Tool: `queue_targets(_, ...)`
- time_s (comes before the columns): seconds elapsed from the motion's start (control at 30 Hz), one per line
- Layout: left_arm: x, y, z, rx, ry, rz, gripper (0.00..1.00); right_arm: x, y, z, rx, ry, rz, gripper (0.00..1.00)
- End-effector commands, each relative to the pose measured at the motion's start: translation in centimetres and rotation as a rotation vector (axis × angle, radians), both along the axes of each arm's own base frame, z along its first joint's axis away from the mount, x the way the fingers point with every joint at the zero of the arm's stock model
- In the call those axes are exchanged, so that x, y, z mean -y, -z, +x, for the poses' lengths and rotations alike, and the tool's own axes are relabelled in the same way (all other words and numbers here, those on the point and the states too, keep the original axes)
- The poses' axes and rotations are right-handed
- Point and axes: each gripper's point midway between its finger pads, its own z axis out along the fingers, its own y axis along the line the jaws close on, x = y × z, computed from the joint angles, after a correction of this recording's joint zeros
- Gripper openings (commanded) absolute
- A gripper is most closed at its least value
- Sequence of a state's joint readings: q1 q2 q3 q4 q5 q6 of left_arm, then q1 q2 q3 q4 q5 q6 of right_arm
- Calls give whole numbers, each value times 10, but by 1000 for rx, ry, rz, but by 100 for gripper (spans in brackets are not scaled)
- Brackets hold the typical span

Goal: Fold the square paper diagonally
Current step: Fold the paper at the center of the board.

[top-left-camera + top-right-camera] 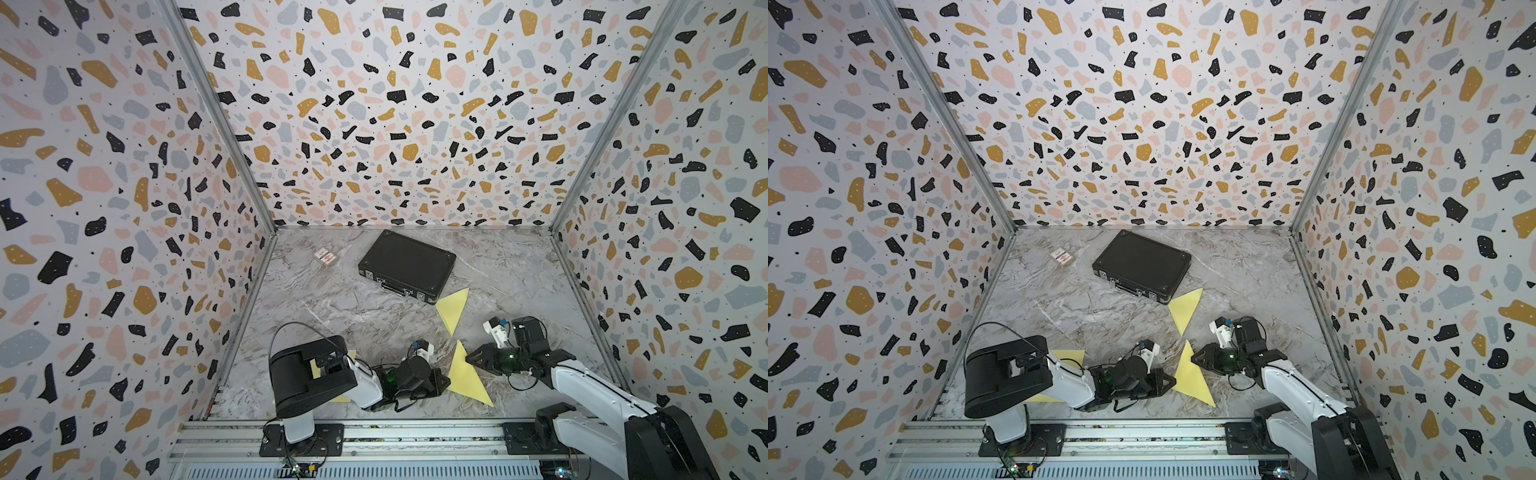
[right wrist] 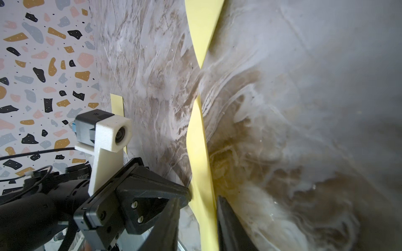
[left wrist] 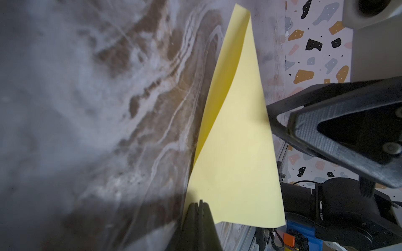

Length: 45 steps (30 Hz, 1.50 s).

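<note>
Closest in, the aluminium rail point(image 1: 415, 434) carries both arm bases, and just beyond it everything sits on the marble desk point(image 1: 353, 316). The folded yellow paper point(image 1: 467, 380) lies as a triangle between the two arms, its upper flap bowed up off the lower one (the left wrist view shows that best). The left gripper point(image 1: 448, 383) has its fingers point(image 3: 195, 228) pressed together at the paper's edge, possibly pinching it, though that is hard to say. The right gripper point(image 1: 468, 358) straddles the opposite edge, fingers point(image 2: 226, 217) narrowly apart. Farther back, a second yellow triangle point(image 1: 453, 309) lies just beside a black case point(image 1: 407, 266).
</note>
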<state>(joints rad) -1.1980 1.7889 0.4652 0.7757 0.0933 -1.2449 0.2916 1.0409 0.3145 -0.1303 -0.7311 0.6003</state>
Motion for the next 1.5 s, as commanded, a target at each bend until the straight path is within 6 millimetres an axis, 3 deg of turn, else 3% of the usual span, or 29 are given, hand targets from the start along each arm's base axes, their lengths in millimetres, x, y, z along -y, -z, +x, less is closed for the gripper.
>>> queue_targets(0.0,-178,125,-72,-277,34,760,0,-1,-1,2,17,-7,14,32)
queue_targets(0.5,-175,124,-70,-270,46,759,0,3,23,-4,-67,3,-27,34)
queue_targets(0.73,-173,124,-70,-269,48,759,0,-1,27,-8,-104,-9,0,25)
queue_targets(0.93,-170,123,-70,-264,56,742,0,-6,23,-7,-99,-7,46,6)
queue_targets(1.07,-170,122,-71,-268,50,724,0,-7,19,-5,-90,-1,64,2)
queue_targets(1.13,-169,121,-70,-263,52,716,0,-7,17,-5,-81,3,73,7)
queue_targets(1.17,-169,120,-70,-261,51,714,0,-8,15,-5,-72,4,81,17)
queue_targets(1.23,-168,120,-70,-258,53,711,0,-9,12,-5,-63,8,96,26)
queue_targets(1.47,-163,115,-66,-236,55,687,0,-7,14,-14,-68,19,110,29)
